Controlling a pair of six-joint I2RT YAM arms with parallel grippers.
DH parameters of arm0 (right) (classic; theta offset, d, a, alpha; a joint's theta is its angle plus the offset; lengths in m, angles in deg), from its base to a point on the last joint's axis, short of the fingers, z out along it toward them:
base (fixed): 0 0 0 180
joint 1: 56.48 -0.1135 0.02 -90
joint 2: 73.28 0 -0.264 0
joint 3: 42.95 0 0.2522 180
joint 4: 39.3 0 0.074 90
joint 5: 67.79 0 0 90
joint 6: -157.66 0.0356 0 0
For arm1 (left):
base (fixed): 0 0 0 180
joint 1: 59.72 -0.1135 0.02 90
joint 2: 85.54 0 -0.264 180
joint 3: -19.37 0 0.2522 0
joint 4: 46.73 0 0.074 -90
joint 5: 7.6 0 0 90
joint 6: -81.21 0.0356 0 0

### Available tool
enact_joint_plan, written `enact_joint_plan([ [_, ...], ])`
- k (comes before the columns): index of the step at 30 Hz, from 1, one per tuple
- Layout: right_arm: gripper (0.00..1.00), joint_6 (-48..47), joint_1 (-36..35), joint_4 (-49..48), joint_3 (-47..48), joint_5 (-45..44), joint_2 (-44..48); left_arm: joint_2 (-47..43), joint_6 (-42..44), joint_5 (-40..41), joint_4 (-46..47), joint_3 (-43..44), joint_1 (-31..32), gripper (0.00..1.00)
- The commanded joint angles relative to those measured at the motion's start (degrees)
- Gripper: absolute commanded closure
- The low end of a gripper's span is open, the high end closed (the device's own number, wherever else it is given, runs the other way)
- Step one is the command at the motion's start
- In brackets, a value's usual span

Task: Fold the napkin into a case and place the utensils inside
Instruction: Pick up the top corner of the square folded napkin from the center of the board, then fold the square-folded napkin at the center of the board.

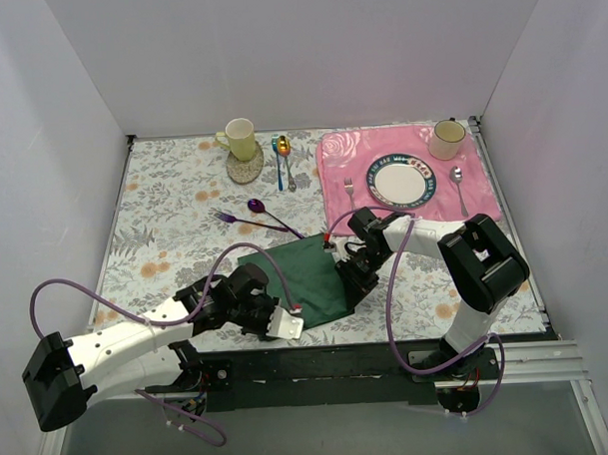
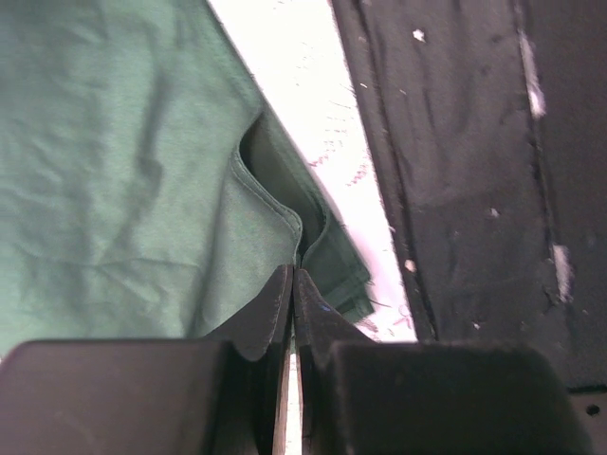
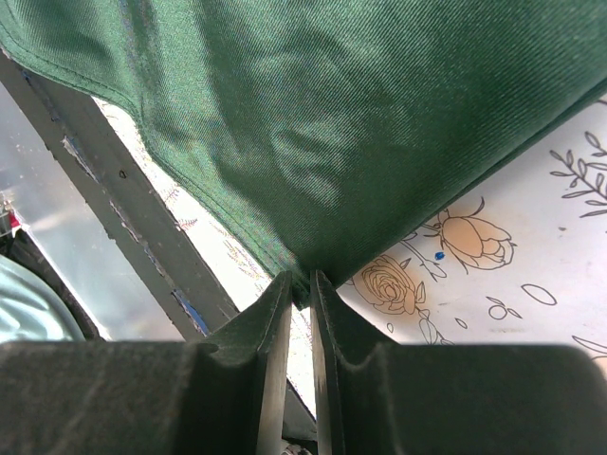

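The dark green napkin (image 1: 304,275) lies folded on the floral tablecloth near the front edge. My left gripper (image 1: 290,313) is shut on the napkin's near edge, where a fold of cloth (image 2: 275,209) bunches at the fingertips (image 2: 294,275). My right gripper (image 1: 348,286) is shut on the napkin's right corner (image 3: 313,180), with the cloth pinched between the tips (image 3: 302,284). The purple spoon (image 1: 272,217) and purple fork (image 1: 236,222) lie on the table just behind the napkin, apart from both grippers.
A pink rose placemat (image 1: 332,172) at the back right holds a plate (image 1: 400,179), a silver fork (image 1: 350,192) and a silver spoon (image 1: 458,182). A cream mug (image 1: 447,138), a yellow mug (image 1: 240,140) on a coaster and a blue fork and gold spoon (image 1: 281,153) stand along the back. The black table edge (image 2: 455,171) is close by.
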Motion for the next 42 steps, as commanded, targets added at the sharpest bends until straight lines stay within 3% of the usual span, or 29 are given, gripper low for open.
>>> enact_joint_plan([
  [1,0.79,-0.8,-0.3,0.0,1.1,-0.2,-0.3,-0.2,-2.8,2.8,5.4,2.5,-0.2,1.00],
  [7,0.79,-0.8,-0.2,0.2,1.2,0.1,-0.2,4.5,-3.7,6.4,17.3,2.9,-3.4,1.00],
  [12,0.79,-0.5,-0.3,0.0,1.2,0.8,-0.4,11.3,-4.5,7.8,30.2,4.3,-10.1,1.00],
  [18,0.79,-0.5,-0.3,0.0,1.8,0.9,-1.1,17.8,-6.0,11.1,39.4,5.5,-11.5,1.00],
  [20,0.79,-0.5,-0.2,0.0,1.9,0.8,-1.1,18.5,-7.4,11.0,38.6,6.3,-11.6,1.00],
  [23,0.79,-0.5,-0.2,0.0,2.1,0.8,-1.0,17.5,-10.8,9.5,34.3,7.4,-12.6,0.61],
  [25,0.79,-0.5,-0.3,0.0,2.0,0.8,-1.1,16.7,-12.8,7.1,29.1,9.0,-14.4,0.43],
  [31,0.79,-0.5,-0.2,-0.3,1.4,0.6,-0.9,11.2,-15.5,-0.1,20.6,8.6,-20.1,0.40],
  [37,0.79,-0.5,-0.3,-0.2,1.6,0.5,-1.0,16.9,-21.3,-4.2,13.2,11.9,-20.9,0.43],
  [42,0.79,-0.2,-0.3,0.6,2.5,1.4,0.9,21.1,-27.5,-13.7,5.5,17.1,-28.2,0.42],
])
